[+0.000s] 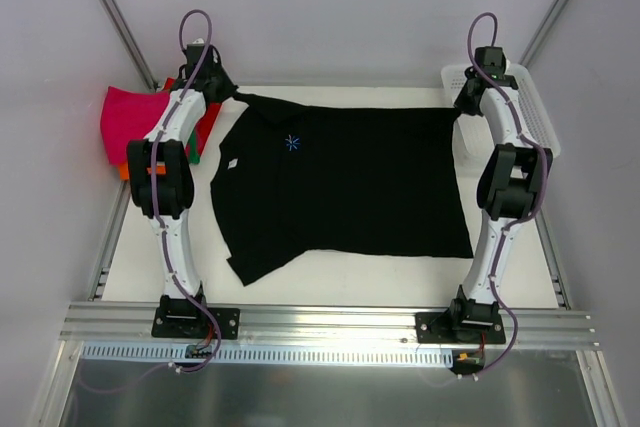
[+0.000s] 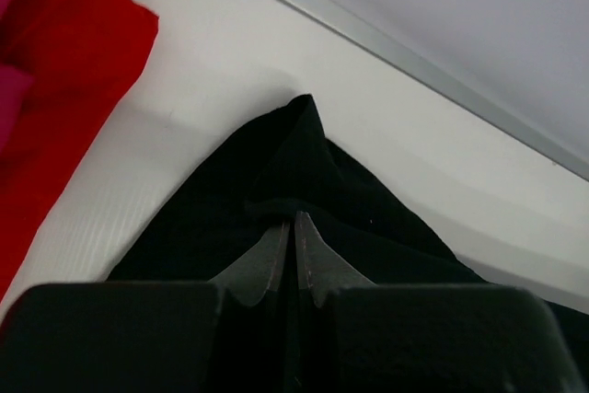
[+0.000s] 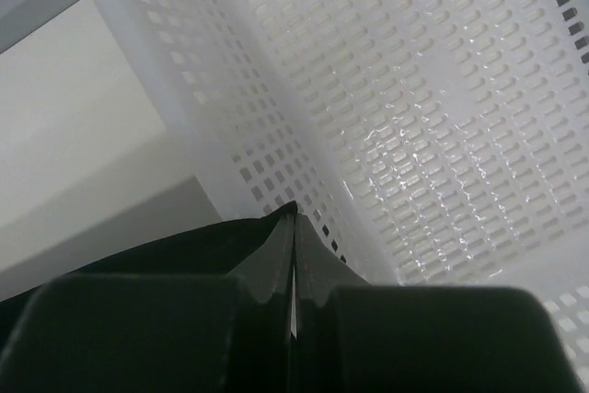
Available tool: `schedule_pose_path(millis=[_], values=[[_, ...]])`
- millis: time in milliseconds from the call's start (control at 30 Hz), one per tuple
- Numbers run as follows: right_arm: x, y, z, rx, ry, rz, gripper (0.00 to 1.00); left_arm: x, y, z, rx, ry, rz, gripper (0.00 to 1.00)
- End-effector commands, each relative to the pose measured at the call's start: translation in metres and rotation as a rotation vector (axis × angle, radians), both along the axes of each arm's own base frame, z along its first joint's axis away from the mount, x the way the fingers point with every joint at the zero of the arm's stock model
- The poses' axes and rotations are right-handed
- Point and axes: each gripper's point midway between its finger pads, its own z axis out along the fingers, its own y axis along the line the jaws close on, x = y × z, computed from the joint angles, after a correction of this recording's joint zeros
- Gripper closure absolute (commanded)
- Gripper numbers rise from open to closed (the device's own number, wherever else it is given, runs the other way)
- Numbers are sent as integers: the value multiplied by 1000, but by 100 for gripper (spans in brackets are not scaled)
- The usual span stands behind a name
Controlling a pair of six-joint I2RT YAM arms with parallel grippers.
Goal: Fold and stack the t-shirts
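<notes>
A large black t-shirt [image 1: 340,187] lies spread flat on the white table, neck to the left, with a small white label showing. My left gripper [image 1: 236,95] is shut on its far-left sleeve tip; in the left wrist view the gripper [image 2: 293,220] pinches a peak of black cloth [image 2: 304,163]. My right gripper [image 1: 461,113] is shut on the shirt's far-right corner; in the right wrist view the gripper [image 3: 294,220] holds black cloth [image 3: 175,250] at its tips. Folded t-shirts are piled at the far left: magenta [image 1: 130,117] on top, red [image 2: 83,52] and orange [image 1: 124,172] edges below.
A white mesh basket [image 1: 535,112] stands at the far right, right beside my right gripper, and its wall [image 3: 414,89] fills the right wrist view. Bare table [image 1: 330,282] runs along the shirt's near side. Grey walls close in the back and sides.
</notes>
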Motion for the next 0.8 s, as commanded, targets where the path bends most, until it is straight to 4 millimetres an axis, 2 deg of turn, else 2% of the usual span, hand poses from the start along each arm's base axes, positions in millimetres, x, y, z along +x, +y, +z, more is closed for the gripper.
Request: schedule_pose_path(millis=[0,33,267,300,333,467,500,533,767], values=[[-13,-5,43,-9,-79,-26,99,-15,15,63,2,-114,65,100],[-15,-4,48,-6,-92,-26,99,-24,15,63,1,-107,66,100],[-34,4,37,11,-69,-36,99,-69,21,63,-10,-74,123,100],[-36,6,36,13,-66,-32,100,-77,21,71,-18,-88,128,100],[-39,7,30,15,-53,-33,100,-86,20,57,-21,-53,132,100],[-45,11,21,28,-41,-30,99,-107,20,46,-30,-22,140,100],[-47,13,21,30,-40,-27,100,-111,20,48,-34,-26,144,100],[-47,14,19,31,-37,-27,100,-116,20,41,-36,-9,147,100],[-54,18,9,30,-21,-25,100,-131,16,21,-60,42,140,100]])
